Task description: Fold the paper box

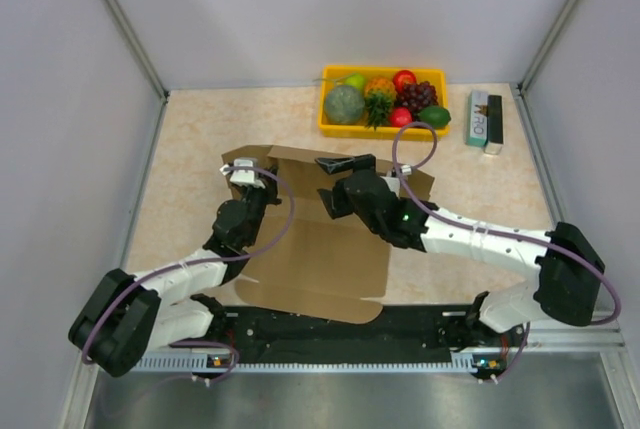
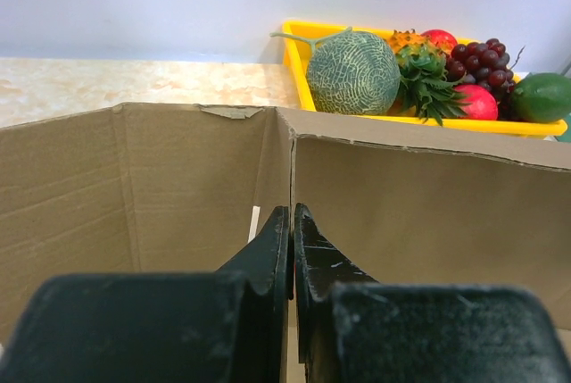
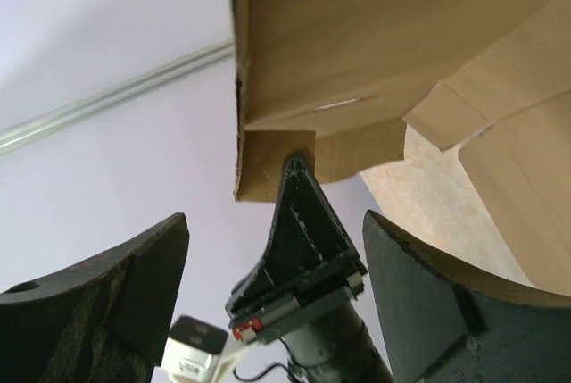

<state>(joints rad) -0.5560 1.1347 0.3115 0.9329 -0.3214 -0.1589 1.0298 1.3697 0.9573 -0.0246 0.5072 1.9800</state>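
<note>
Currently your left gripper (image 2: 293, 218) pinches shut on raised wall edge of paper box (image 1: 320, 259). Right gripper (image 3: 275, 220) wide, holds nothing, wall just ahead. Back wall up; base flat beneath arms. Sides and closing left, likely.

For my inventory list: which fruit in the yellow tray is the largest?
The netted grey-green melon at the tray's left end; every other fruit is smaller.

Small printed carton (image 1: 485, 119): lettering too small to read
</note>
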